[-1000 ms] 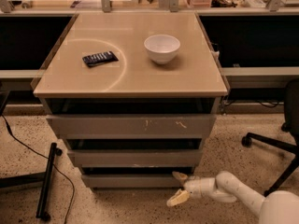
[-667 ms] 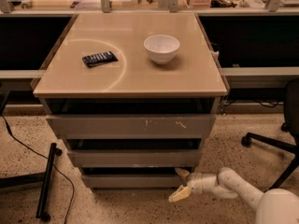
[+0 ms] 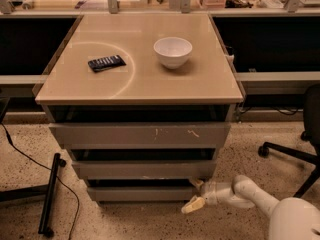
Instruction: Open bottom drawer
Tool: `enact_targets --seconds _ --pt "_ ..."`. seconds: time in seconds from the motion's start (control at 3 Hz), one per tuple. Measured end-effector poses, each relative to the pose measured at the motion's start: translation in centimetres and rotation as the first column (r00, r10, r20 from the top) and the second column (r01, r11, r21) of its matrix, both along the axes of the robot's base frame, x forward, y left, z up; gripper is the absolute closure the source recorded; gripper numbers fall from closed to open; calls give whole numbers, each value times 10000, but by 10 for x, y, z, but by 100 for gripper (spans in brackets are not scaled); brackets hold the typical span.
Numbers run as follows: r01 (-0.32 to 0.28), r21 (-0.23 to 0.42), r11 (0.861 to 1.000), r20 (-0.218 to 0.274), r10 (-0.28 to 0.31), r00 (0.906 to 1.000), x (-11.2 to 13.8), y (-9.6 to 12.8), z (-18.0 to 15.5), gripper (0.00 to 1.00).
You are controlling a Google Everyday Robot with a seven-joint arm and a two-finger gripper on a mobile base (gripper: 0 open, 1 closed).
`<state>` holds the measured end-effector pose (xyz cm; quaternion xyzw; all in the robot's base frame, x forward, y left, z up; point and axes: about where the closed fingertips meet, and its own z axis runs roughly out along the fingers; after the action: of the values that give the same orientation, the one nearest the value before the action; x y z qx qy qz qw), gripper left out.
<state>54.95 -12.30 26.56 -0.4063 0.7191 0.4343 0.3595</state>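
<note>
Under the front edge of the tan counter: three grey fronts, one below the other. Lowest of them, the bottom drawer, close to the floor and set a little back from the middle drawer front above it. Plain, without handle, with a dark gap along its upper side. Cannot tell whether pulled out at all.

Below the front right corner of the counter, down at floor level: the gripper, at the end of a white arm reaching in from the lower right. Fingers spread apart, holding nothing. Upper fingertip at the right end of the bottom drawer, by its upper corner; lower fingertip, yellowish, in front of that same end and nearer the floor. Hard to say whether touching the front or only just beside it.

On the counter, toward the back edge and right of the middle: a white bowl, upright. Toward the left edge: a flat black remote-like thing, lying askew. Well apart from each other.

On the top drawer front, some white scratches right of the middle. On the floor beyond the left edge, a black stand; beyond the right edge, part of a black office chair.
</note>
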Motion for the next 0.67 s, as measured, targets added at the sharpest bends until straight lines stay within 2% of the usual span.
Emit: enact_targets --seconds 0.67 --pt "-377 -793 9961 17 379 9993 -2 8 -7 0"
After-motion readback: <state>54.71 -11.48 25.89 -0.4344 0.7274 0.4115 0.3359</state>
